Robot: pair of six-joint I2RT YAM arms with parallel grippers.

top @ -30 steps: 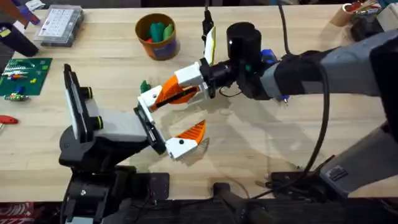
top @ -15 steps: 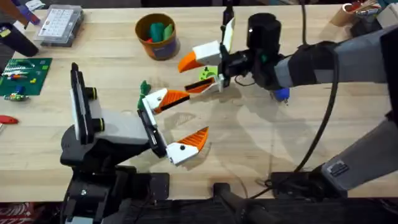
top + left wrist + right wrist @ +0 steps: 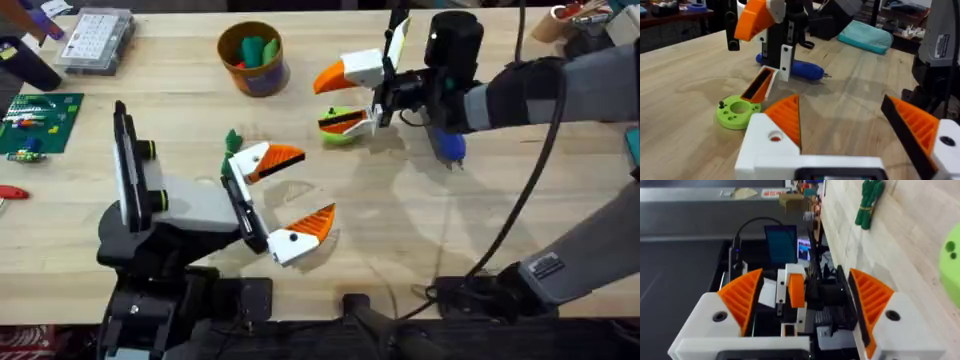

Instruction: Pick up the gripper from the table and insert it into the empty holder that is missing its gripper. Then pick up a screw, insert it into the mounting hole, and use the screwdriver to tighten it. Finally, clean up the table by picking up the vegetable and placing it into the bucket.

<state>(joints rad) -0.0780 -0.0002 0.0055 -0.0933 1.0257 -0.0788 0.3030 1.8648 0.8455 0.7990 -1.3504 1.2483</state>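
Observation:
The long orange gripper (image 3: 277, 158) (image 3: 786, 118) sits in the white holder (image 3: 246, 160) on the far side of my left gripper (image 3: 315, 185), which is open. The mounting hole (image 3: 775, 136) shows in the holder's face. My right gripper (image 3: 320, 100) (image 3: 805, 275) is open and holds nothing; its near finger hangs just above a green disc (image 3: 340, 130) (image 3: 737, 111) bearing a small dark screw (image 3: 721, 105). A blue screwdriver (image 3: 450, 148) (image 3: 800, 70) lies under the right arm. The tiny green vegetable (image 3: 233, 138) (image 3: 867, 202) lies beside the holder. The bucket (image 3: 270, 78) stands behind it.
Green toys fill the bucket. At the table's (image 3: 400, 230) far left are a clear parts box (image 3: 95, 40), a green board (image 3: 40, 120) and a red tool (image 3: 10, 192). A teal pouch (image 3: 865, 36) lies off to the right.
My right gripper has let go at the holder and drawn back to the right and farther away, over the green disc. The orange gripper stays in the holder. The left arm has hardly moved.

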